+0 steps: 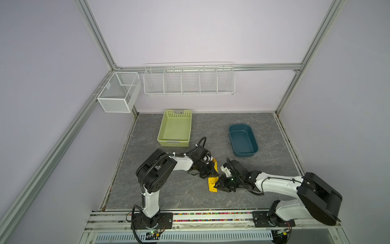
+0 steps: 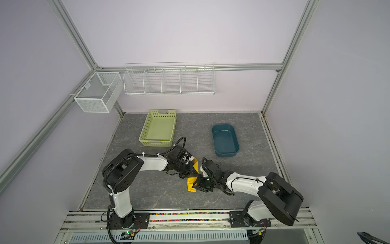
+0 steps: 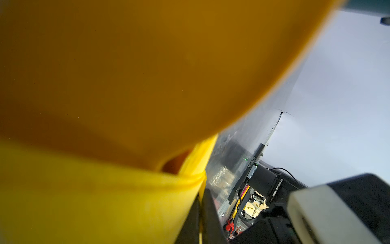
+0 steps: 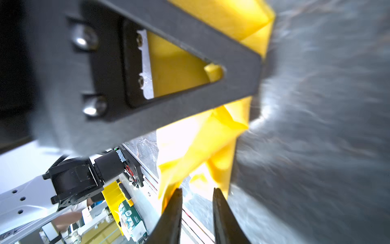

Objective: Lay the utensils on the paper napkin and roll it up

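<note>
Pinching bunched paper napkin [image 1: 212, 184], left jaws clenched; right jaws slightly parted, empty, beside it.

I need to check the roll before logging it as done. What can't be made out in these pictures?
Utensils: none visible in any view; if inside, the folded paper napkin hides them.
Napkin's middle: covered in both top views by the left end effector and right end effector.
Left wrist view: blurred yellow paper fills most of it.
Right wrist view: tabletop smeared by blur.
</note>
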You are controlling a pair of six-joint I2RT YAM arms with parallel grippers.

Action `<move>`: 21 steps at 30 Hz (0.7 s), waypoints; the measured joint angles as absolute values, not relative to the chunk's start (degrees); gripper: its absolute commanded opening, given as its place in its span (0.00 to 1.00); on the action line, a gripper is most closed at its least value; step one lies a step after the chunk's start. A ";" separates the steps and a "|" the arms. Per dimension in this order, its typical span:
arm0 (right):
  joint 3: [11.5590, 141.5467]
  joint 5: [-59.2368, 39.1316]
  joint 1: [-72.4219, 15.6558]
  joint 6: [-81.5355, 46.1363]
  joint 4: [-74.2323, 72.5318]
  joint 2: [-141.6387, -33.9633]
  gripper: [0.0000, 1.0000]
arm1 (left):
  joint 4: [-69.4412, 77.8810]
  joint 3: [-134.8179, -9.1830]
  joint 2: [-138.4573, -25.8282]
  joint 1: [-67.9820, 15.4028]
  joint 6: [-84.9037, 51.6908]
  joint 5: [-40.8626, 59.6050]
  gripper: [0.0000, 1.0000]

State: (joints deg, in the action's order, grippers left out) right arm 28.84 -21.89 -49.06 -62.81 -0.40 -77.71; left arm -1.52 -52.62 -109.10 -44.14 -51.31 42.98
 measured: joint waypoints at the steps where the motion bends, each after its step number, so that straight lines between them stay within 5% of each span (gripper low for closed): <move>1: 28.84 -21.50 -48.80 -62.87 0.91 -76.38 0.33 | -1.50 -52.62 -109.14 -44.14 -51.16 43.03 0.00; 10: 31.14 -22.20 -48.07 -63.05 -0.89 -76.95 0.38 | -1.34 -52.62 -109.21 -44.14 -50.72 43.22 0.00; 17: 32.49 -23.62 -48.10 -63.05 -1.98 -81.95 0.07 | -1.34 -52.62 -109.21 -44.14 -50.65 43.18 0.12; 21: 32.47 -23.46 -48.10 -62.92 0.38 -81.32 0.06 | -0.64 -52.62 -109.03 -44.14 -50.65 43.48 0.22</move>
State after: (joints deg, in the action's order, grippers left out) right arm 32.47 -23.46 -48.10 -62.92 0.38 -81.32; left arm -0.64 -52.62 -109.03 -44.14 -50.65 43.48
